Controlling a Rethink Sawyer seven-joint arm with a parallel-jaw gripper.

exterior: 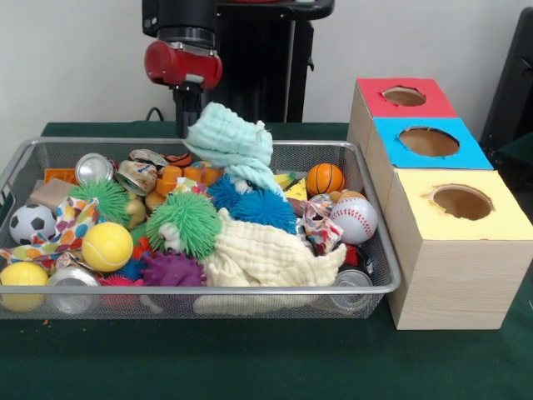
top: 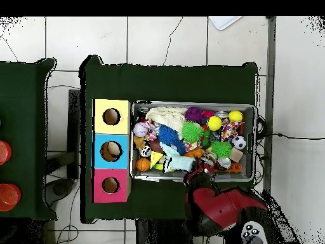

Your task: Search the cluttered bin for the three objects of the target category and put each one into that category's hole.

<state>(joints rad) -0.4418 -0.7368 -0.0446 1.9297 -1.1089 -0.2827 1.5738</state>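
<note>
None of the three bottles shows in either view. The bin (exterior: 376, 250) is heaped with balls, cans and cloths, so I judge the work is at the searching step and the bottles, if any are left, lie under the clutter. The blue hole (exterior: 429, 142) waits in the box just right of the bin, between the red one behind it and the yellow one in front. In the overhead view something pale seems to lie inside it, but I cannot tell what.

A mint cloth (exterior: 229, 142) stands up above the far rim, right beside the gripper (exterior: 190, 112). The gripper's tips are hidden behind it, so I cannot tell whether it holds the cloth. The next move probably calls for putting this cloth aside, then uncovering what is under the cream cloth (exterior: 266, 254).

The arm (exterior: 183, 65) comes down steeply over the bin's far edge, left of the middle.
</note>
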